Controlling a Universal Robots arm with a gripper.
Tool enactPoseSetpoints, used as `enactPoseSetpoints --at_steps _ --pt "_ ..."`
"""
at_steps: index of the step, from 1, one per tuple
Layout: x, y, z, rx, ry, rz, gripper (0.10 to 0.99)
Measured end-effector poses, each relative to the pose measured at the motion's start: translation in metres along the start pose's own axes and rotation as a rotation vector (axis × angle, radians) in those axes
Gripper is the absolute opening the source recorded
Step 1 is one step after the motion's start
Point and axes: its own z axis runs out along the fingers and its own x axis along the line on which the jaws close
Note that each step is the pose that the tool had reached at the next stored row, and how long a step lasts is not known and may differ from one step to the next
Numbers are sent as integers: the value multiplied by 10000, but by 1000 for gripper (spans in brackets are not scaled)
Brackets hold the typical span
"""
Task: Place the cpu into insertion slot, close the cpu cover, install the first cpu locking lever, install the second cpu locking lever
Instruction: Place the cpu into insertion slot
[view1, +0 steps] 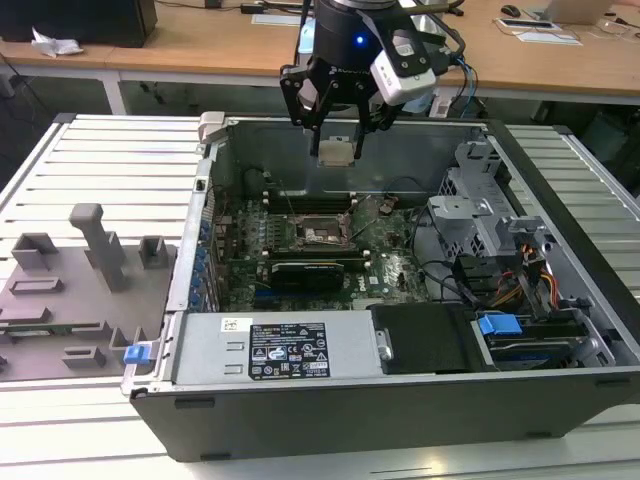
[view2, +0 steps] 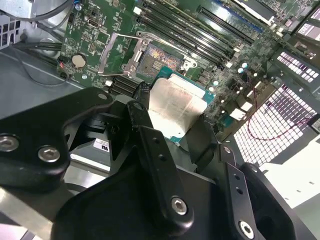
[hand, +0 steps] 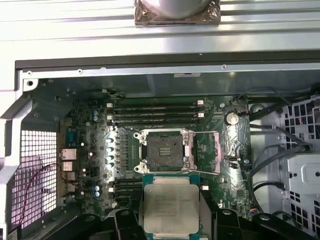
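My gripper (view1: 335, 138) hangs over the back of the open computer case (view1: 200, 190), shut on the cpu (view1: 335, 152), a flat square chip with a dull silver top. Both wrist views show the cpu (view2: 175, 106) (hand: 171, 207) clamped by its edges between the black fingers (view2: 142, 100). The insertion slot (view1: 322, 233) (hand: 162, 152) (view2: 159, 57) lies bare on the green motherboard, below and ahead of the chip, its dark pin field exposed. The cpu cover (hand: 189, 150) (view2: 106, 56) stands swung open beside the socket, with thin wire levers raised around it.
Long memory slots (hand: 155, 112) run beside the socket and a black expansion card (view1: 305, 272) lies on its other side. A metal drive cage (view1: 480, 215) with cables fills the case on the exterior view's right. A grey fixture tray (view1: 70, 290) rests outside on the exterior view's left.
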Motion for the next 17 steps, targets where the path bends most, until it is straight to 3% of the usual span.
enactPoseSetpoints --at_steps 17 --pt "4 0 0 -5 -29 323 537"
